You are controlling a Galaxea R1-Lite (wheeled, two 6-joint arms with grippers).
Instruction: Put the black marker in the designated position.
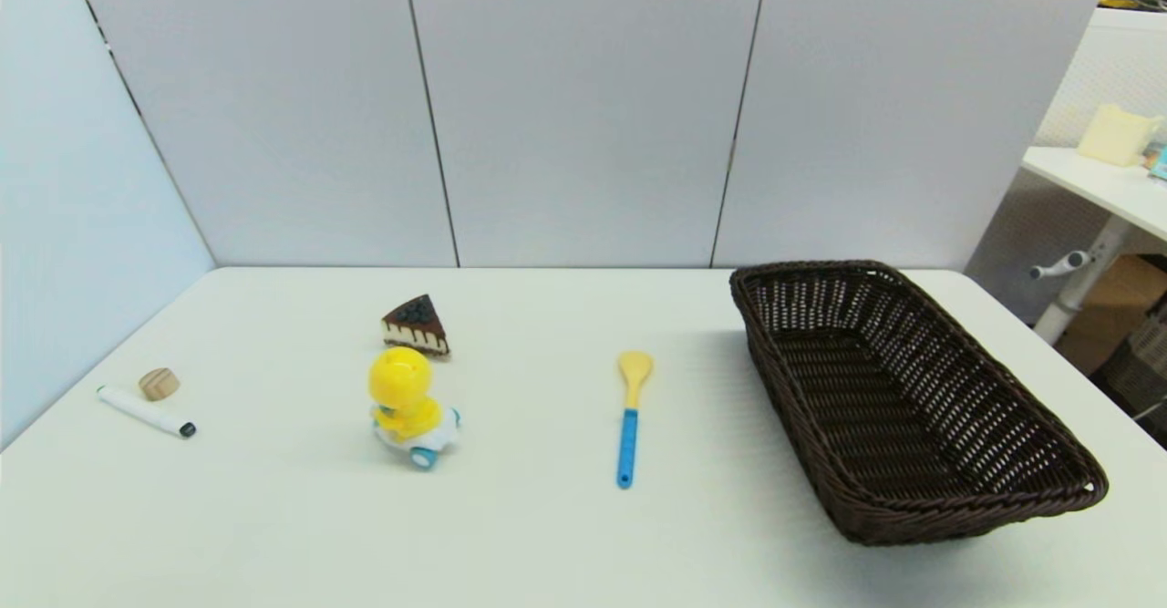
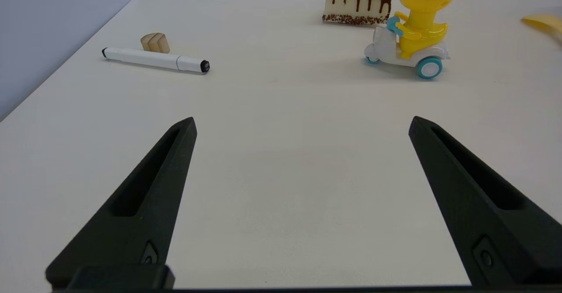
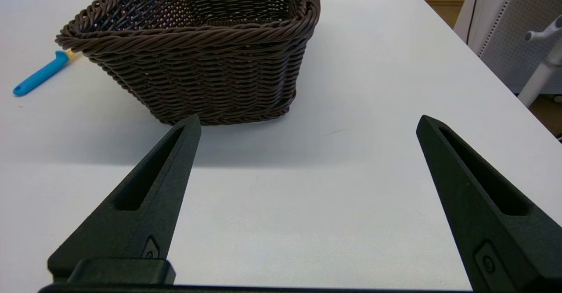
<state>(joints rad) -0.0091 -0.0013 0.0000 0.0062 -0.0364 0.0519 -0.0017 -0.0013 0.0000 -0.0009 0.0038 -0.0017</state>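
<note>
The black marker, a slim white pen with a black tip, lies flat at the table's far left; in the left wrist view the marker lies well ahead of the fingers. My left gripper is open over bare table, short of the marker, with nothing between its fingers. The dark wicker basket stands at the right. My right gripper is open and empty, just in front of the basket's near wall. Neither arm shows in the head view.
A small wooden block sits right beside the marker. A yellow duck on a toy scooter and a cake slice stand left of centre. A yellow-and-blue spoon lies mid-table. Another table stands off to the right.
</note>
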